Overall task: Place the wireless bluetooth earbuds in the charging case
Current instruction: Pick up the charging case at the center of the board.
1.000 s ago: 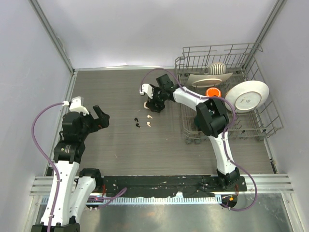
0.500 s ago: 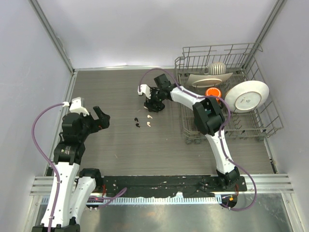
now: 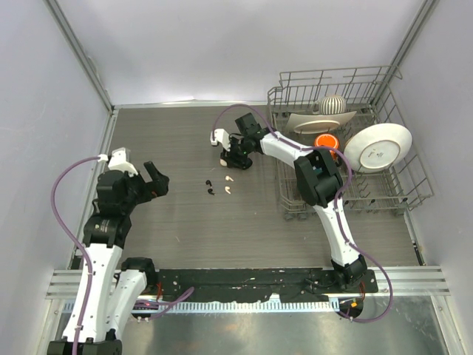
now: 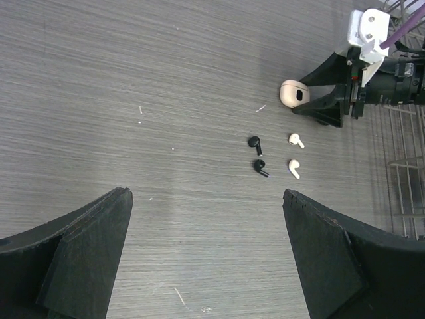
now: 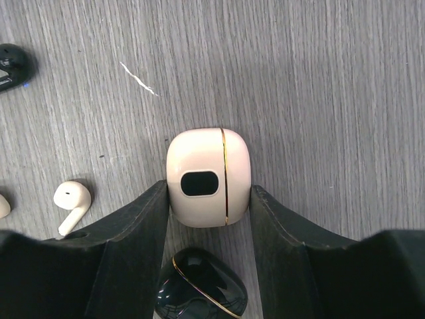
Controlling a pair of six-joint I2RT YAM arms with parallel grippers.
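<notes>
The white charging case [image 5: 208, 177] lies closed on the grey table, and my right gripper [image 5: 208, 193] is shut on it, a finger pressed against each side. A black charging case [image 5: 201, 284] lies between the same fingers, nearer the wrist and untouched. One white earbud [image 5: 71, 204] lies loose left of the gripper and a black earbud [image 5: 12, 64] at the far left edge. In the left wrist view both black earbuds [image 4: 254, 141] and both white earbuds [image 4: 293, 169] lie loose near the white case [image 4: 291, 93]. My left gripper [image 4: 204, 193] hangs open over bare table, far from them.
A wire dish rack [image 3: 384, 185] stands at the right, holding a white plate [image 3: 378, 146], a striped mug [image 3: 332, 104] and an orange cup [image 3: 326, 140]. Grey walls close the table on the left, back and right.
My right gripper has narrowed its jaws from wide open until both fingers meet the white case. The left arm and the earbuds have not moved.
</notes>
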